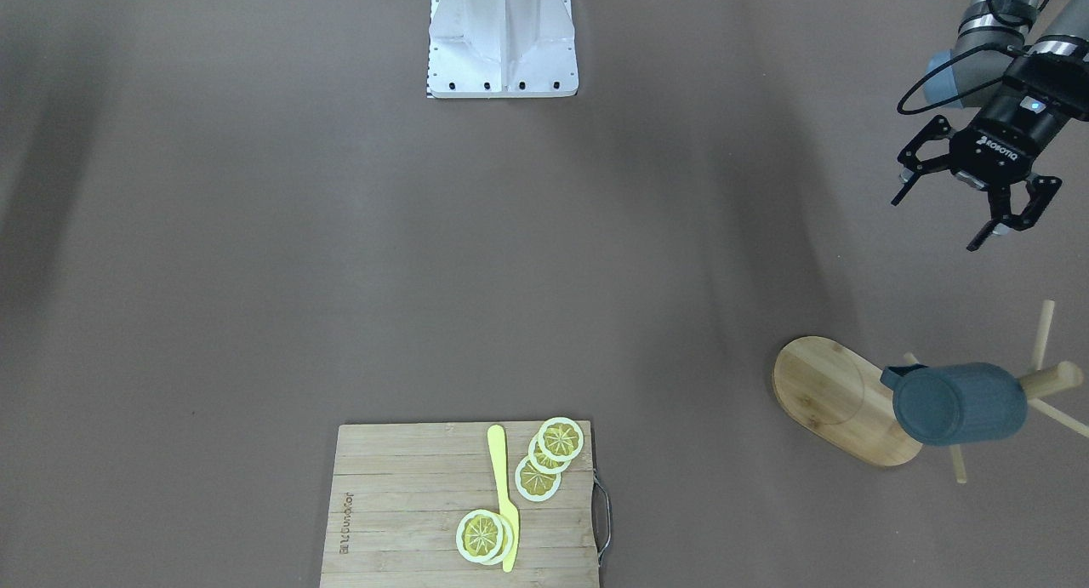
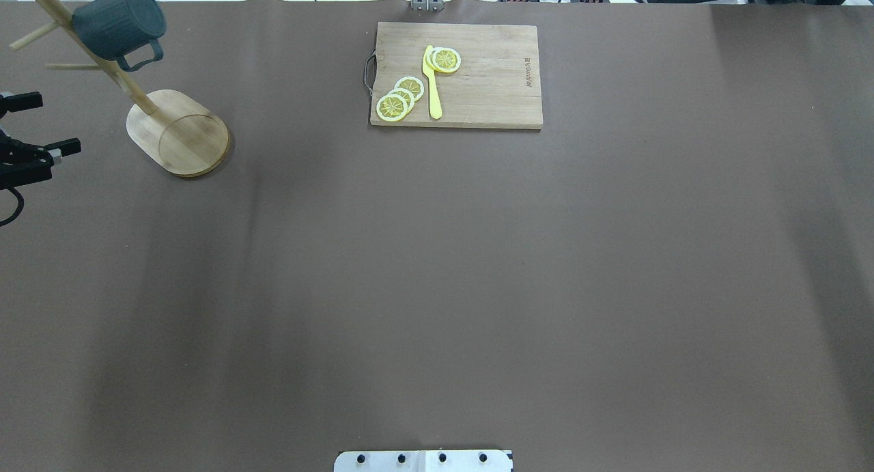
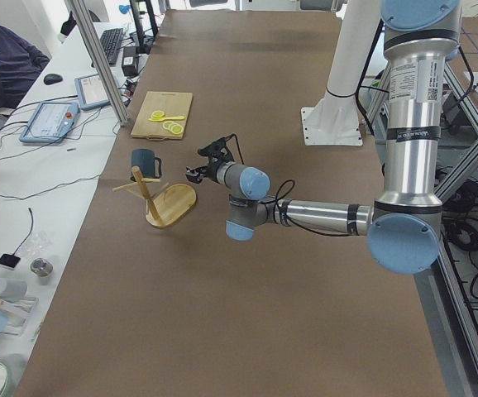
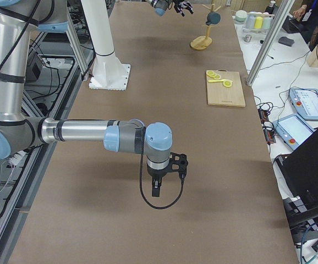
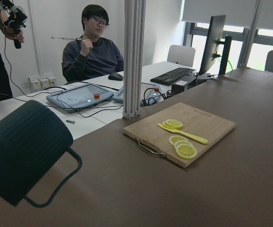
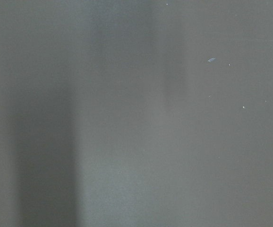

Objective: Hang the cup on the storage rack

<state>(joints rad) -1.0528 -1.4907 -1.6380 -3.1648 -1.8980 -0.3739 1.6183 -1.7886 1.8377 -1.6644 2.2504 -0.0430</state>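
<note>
The cup (image 1: 961,403) hangs clear of the counter (image 1: 340,231) on the storage rack (image 1: 838,396). Its handle appears to be looped over a peg beside the post, and its body is tilted. The left claw (image 1: 933,225) hovers empty with its fingers spread wide, near the rack but not touching it. The right claw (image 4: 162,179) shows only in a side view, low and well away, open and empty. The hanging looks done. A good retreat would take the left claw up and back, away from the jutting pegs, since a brush could rock the rack or unseat the cup.
</note>
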